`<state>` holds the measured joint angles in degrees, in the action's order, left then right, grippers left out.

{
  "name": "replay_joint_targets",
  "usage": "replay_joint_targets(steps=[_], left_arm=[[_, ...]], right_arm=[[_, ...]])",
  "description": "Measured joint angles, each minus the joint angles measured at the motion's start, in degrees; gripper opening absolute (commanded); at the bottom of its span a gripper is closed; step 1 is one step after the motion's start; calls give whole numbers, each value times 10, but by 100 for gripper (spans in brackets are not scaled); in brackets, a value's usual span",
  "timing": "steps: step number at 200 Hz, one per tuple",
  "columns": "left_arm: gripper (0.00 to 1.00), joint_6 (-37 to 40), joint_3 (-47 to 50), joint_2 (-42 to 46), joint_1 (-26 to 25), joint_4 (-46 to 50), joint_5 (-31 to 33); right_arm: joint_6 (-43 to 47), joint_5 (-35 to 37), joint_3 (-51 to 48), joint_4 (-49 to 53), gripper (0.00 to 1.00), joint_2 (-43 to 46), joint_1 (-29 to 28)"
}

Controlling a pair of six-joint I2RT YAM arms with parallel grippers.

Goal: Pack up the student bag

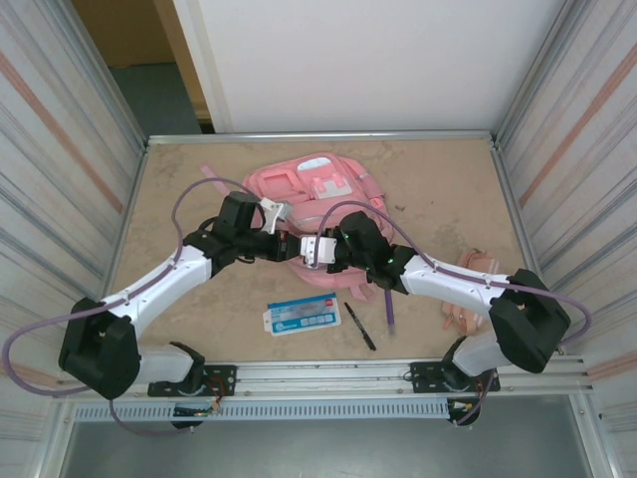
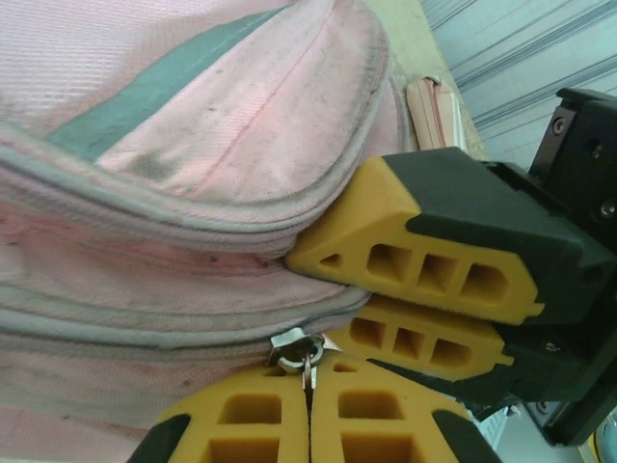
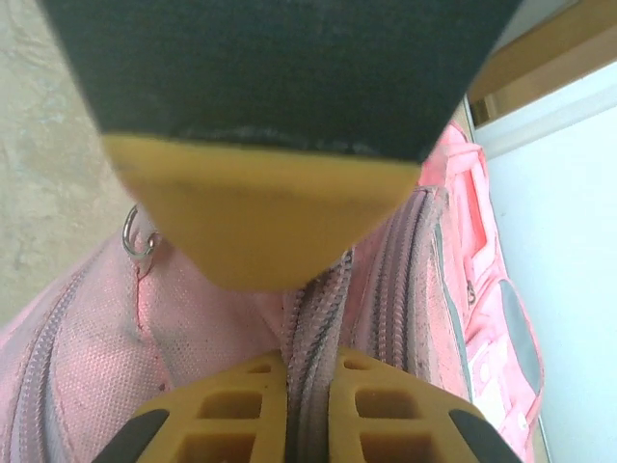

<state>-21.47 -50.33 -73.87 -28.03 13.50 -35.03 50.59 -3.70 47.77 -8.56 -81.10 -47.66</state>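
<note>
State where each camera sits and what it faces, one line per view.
Top external: above and behind, looking down on table, left arm, right arm, student bag.
Left wrist: faces the bag's side; left pincer shut on zipper pull.
Right wrist: faces the bag's zipper; right pincer clamps it.
Shared: each wrist view catches the other pincer.

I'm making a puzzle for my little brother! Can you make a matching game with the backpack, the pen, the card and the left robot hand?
1 student bag
2 pen
3 card
4 left gripper

A black
B pinching the zipper pull
C pink
D blue and white

Pairs: 1-C, 2-A, 3-D, 4-B.
</note>
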Motion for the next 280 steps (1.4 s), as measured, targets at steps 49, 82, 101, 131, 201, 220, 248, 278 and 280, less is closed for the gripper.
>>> replay_joint_targets(steps=[49,82,101,131,201,220,248,278,280], left_arm=[[0,-16,53,16,113,-38,-30],[0,-25,40,-53,170,-44,-40],[0,-23,30,-94,182,-54,-34],[4,-23,30,-97,178,-79,-22],[31,-24,4,-127,231,-77,63],[34,-28,5,-133,234,-79,62],[36,-35,19,-120,234,-90,72],[38,-50,52,-60,232,-85,85],[38,-52,54,-53,231,-83,85]], right_arm=[[-2,-98,1,38,0,35,44],[-2,-152,0,67,2,44,71],[0,-165,0,85,3,43,80],[-6,-171,0,92,34,43,78],[-136,-125,1,97,73,36,89],[-194,-108,-1,107,99,49,103],[-331,-55,-3,130,99,105,144],[-553,72,8,199,99,161,205],[-569,78,10,209,99,164,212]])
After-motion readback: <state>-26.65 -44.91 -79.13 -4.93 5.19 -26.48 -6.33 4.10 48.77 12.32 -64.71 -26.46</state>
